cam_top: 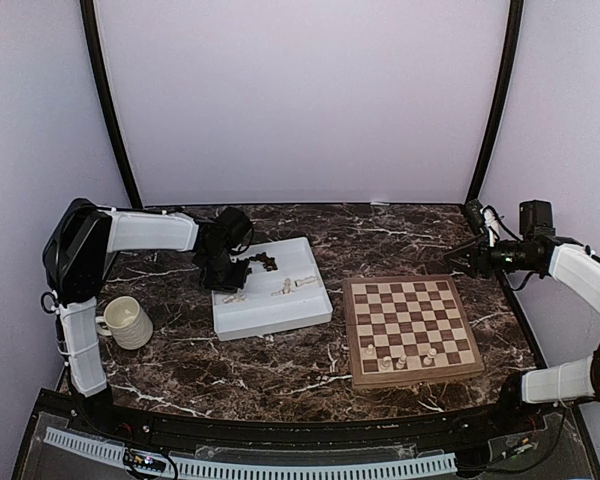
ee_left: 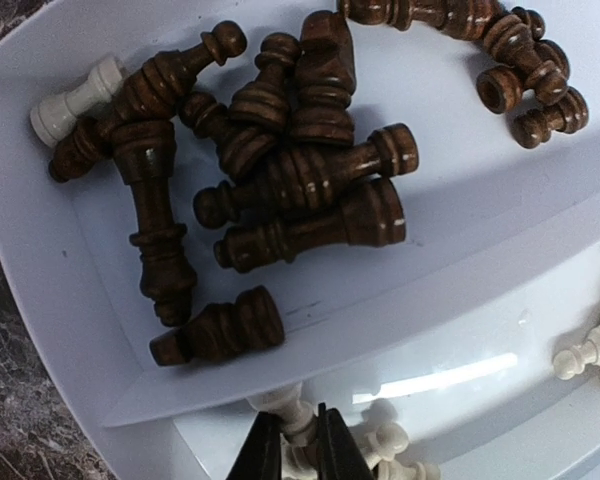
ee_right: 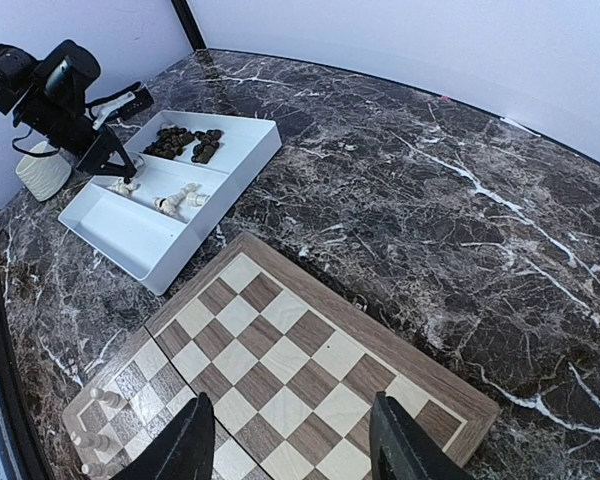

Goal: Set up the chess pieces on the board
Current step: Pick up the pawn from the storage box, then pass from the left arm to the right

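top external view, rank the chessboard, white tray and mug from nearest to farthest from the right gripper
From the right gripper:
1. chessboard, right side, just in front of it
2. white tray, middle, further left
3. mug, far left side

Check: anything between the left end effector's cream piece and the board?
Yes, other cream pieces and the tray's wall. Left end effector is shut on a cream piece inside the tray; only those pieces and the wall to lift over, then bare tabletop to the board. The mug sits left of the tray, off the path.
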